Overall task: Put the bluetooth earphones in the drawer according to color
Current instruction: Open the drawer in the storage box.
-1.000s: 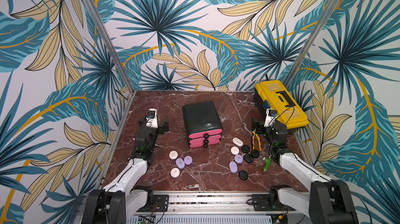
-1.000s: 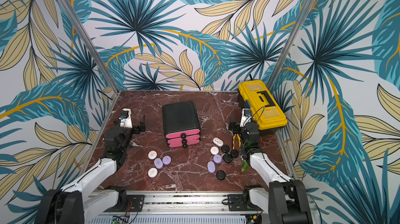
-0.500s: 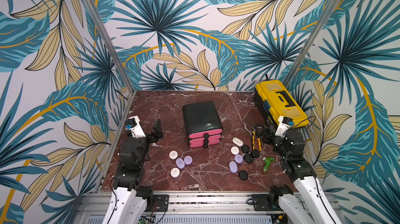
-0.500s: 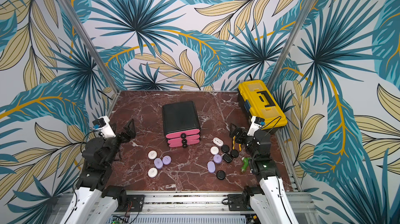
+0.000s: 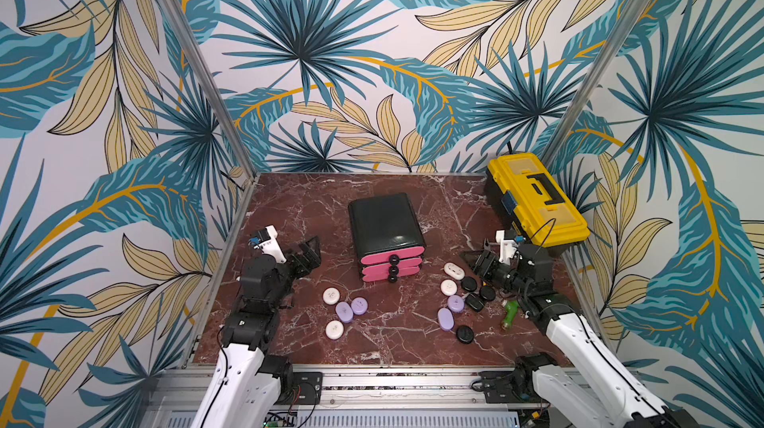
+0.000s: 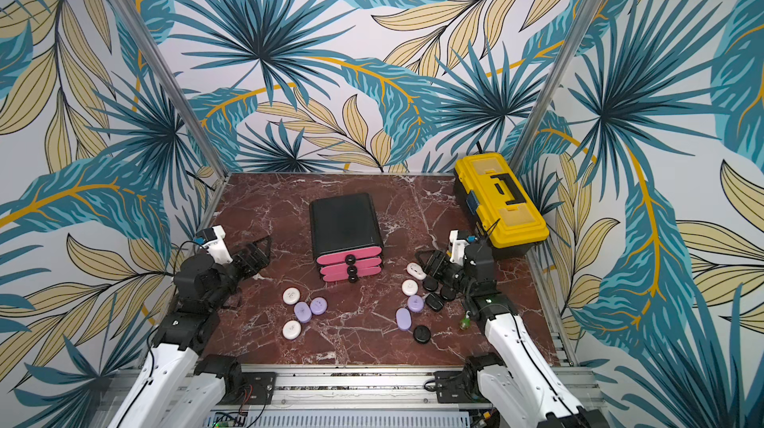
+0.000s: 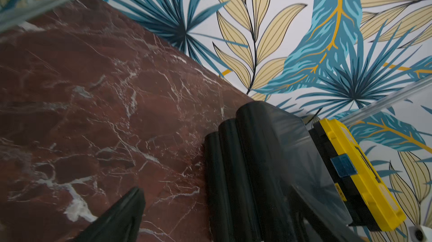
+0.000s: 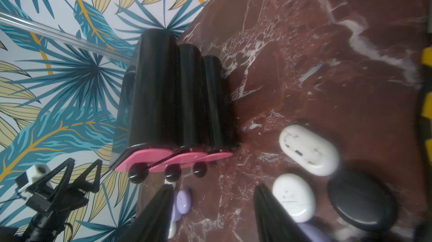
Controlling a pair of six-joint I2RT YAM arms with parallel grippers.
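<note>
The drawer (image 5: 386, 231) is a black cabinet with three shut pink fronts, standing mid-table in both top views. Bluetooth earphones lie in two loose groups. White (image 5: 331, 295) and lilac (image 5: 344, 311) cases lie to its front left. White (image 5: 453, 271), lilac (image 5: 445, 319) and black (image 5: 465, 334) cases lie to its front right. My right gripper (image 5: 474, 261) hovers open over the right group. In the right wrist view its fingertips (image 8: 214, 194) hold nothing, and a white case (image 8: 293, 197) lies just outside one finger. My left gripper (image 5: 308, 250) is wide open, left of the drawer (image 7: 257, 163).
A yellow-and-black toolbox (image 5: 533, 202) stands at the back right, close behind my right arm. A green-handled tool (image 5: 509, 314) lies beside the right forearm. Patterned walls and metal posts enclose the marble table (image 5: 297, 206) on three sides.
Both arms lowered their elbows. The right gripper swung left over the right group of cases and its jaws narrowed. The left gripper moved toward the drawer.
</note>
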